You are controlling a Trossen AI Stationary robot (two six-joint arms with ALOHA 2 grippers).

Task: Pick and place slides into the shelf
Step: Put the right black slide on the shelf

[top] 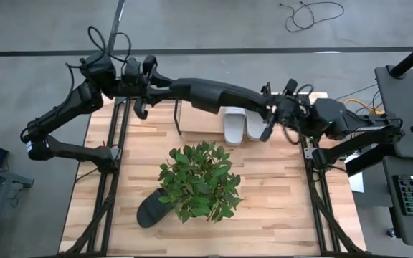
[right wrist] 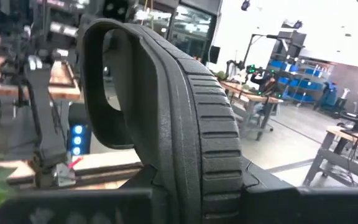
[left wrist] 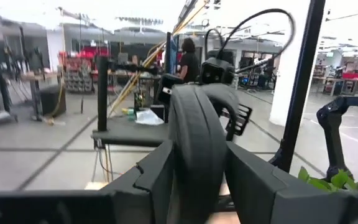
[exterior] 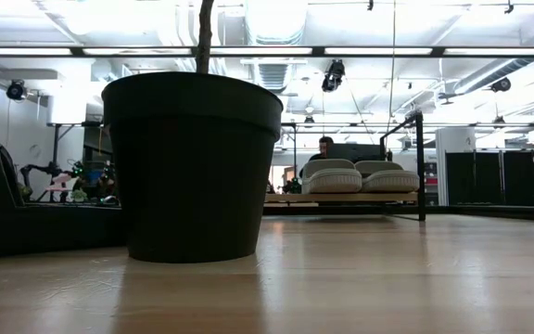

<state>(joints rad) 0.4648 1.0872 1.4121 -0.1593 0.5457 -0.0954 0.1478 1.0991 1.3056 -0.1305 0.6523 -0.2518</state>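
Observation:
A black slide (top: pixel 214 94) hangs level in the air over the table's far part, with my left gripper (top: pixel 156 82) on its left end and my right gripper (top: pixel 269 109) on its right end. Two light grey slides (top: pixel 244 126) lie side by side on the shelf (top: pixel 178 118) of thin black rod. In the low view they (exterior: pixel 358 176) rest sole down between the shelf's upright ends (exterior: pixel 422 167). Another black slide (top: pixel 151 209) lies on the table at the near left of the plant. My left gripper has the black slide's left end (left wrist: pixel 197 155) between its two fingers (left wrist: pixel 157 171), one on each flat face. The fingers come level from the table's left, along the slide. The slide stands on edge, clear of the table. My right gripper pinches the slide's right end (right wrist: pixel 197 168) between its two fingers, one on the ribbed sole side, one on the strap side. It comes level from the table's right, along the slide. The fingertips are hidden behind the slide. The slide is lifted clear.
A green leafy plant (top: pixel 201 180) in a black pot (exterior: pixel 193 167) stands mid-table, in front of the shelf. Black frame rails (top: pixel 113 179) run along the table's left and right sides. Bare wood lies to the near right of the plant.

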